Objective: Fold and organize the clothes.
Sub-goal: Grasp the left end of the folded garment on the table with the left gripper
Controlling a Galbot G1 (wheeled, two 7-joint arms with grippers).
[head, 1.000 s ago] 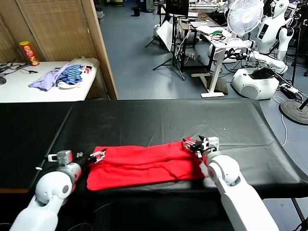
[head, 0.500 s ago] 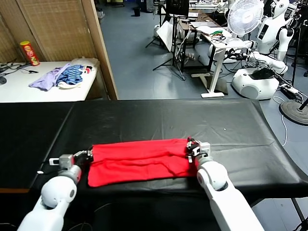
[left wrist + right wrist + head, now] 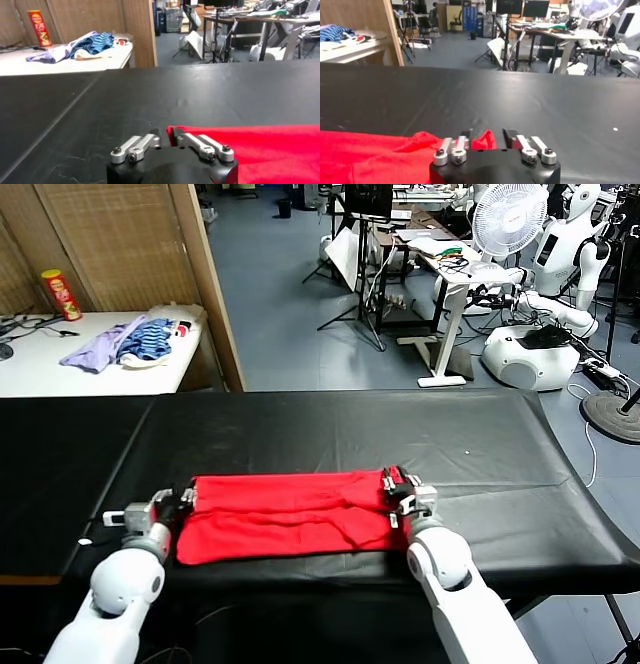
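Observation:
The red T-shirt (image 3: pixel 290 509) lies folded into a long band on the black table (image 3: pixel 350 424), near its front edge, plain side up. My left gripper (image 3: pixel 185 502) sits at the band's left end. Seen from the left wrist, the left gripper (image 3: pixel 166 137) is open with the shirt's (image 3: pixel 260 150) corner lying between its fingers. My right gripper (image 3: pixel 393 489) rests at the band's right end. The right wrist view shows the right gripper (image 3: pixel 487 136) open too, with a raised red tip of the shirt (image 3: pixel 370 155) between its fingers.
A white side table (image 3: pixel 40 369) at the back left carries a lilac and blue-striped garment pile (image 3: pixel 130 344) and a red can (image 3: pixel 60 294). A wooden partition (image 3: pixel 210 284) stands behind the black table. Desks, a fan (image 3: pixel 510 219) and another robot (image 3: pixel 560 244) stand far behind.
Both grippers closed on the shirt's ends and have opened again. The right gripper stayed roughly in place. The shirt's far edge now lies straighter and flatter.

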